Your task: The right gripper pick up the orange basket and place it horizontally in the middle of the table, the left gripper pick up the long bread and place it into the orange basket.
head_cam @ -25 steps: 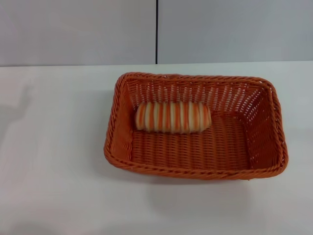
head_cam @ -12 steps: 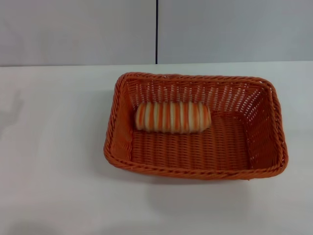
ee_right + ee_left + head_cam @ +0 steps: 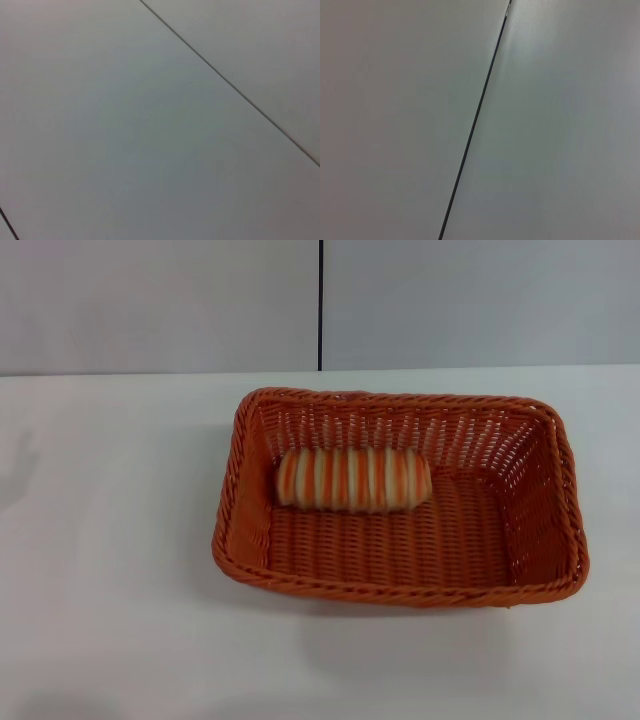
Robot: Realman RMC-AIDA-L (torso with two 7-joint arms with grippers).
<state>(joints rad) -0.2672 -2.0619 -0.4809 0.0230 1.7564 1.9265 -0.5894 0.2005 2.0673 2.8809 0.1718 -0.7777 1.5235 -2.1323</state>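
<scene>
The orange basket point(image 3: 400, 498) lies with its long side across the white table point(image 3: 110, 540), a little right of centre in the head view. Inside it, toward the back left, the long bread point(image 3: 353, 479) lies on the woven floor with its cream and orange stripes up. Nothing touches either of them. Neither the left gripper nor the right gripper shows in any view. Both wrist views hold only a pale grey panelled surface with thin dark seams.
A grey wall point(image 3: 160, 300) with a dark vertical seam point(image 3: 320, 305) rises behind the table's far edge. Bare white tabletop stretches left of the basket and in front of it. A faint shadow lies at the table's far left.
The faint shadow at the far left of the table has shrunk and drifted toward the edge. The basket and the bread have not moved.
</scene>
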